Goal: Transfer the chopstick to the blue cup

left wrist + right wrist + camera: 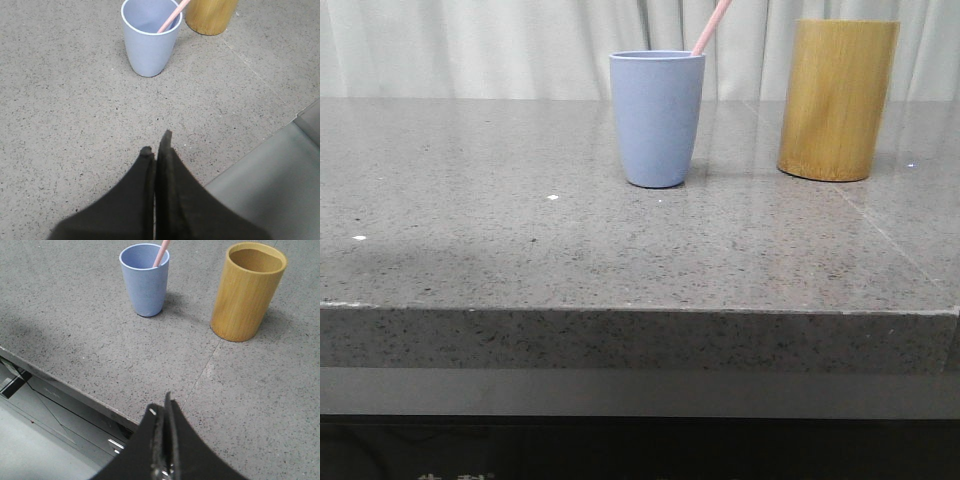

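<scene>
Grey speckled stone tabletop (470,250) nearest, front edge in foreground. Matte greyish-blue tapered cup (657,118) upright mid-table; thin pale pink chopstick (711,27) stands inside, leaning toward tall yellow-brown bamboo cylinder (837,98) near cup, apart. Left gripper (156,145) black fingers pressed together, holding nothing, above table. Right gripper (162,407) likewise closed, empty, near table edge.

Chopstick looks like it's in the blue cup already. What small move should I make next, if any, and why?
Probably none beyond holding both arms back. The chopstick stands inside the blue cup, leaning on its rim, and the bamboo cylinder beside it looks empty in the right wrist view. The left gripper and right gripper are shut, holding nothing, well short of the cup.
</scene>
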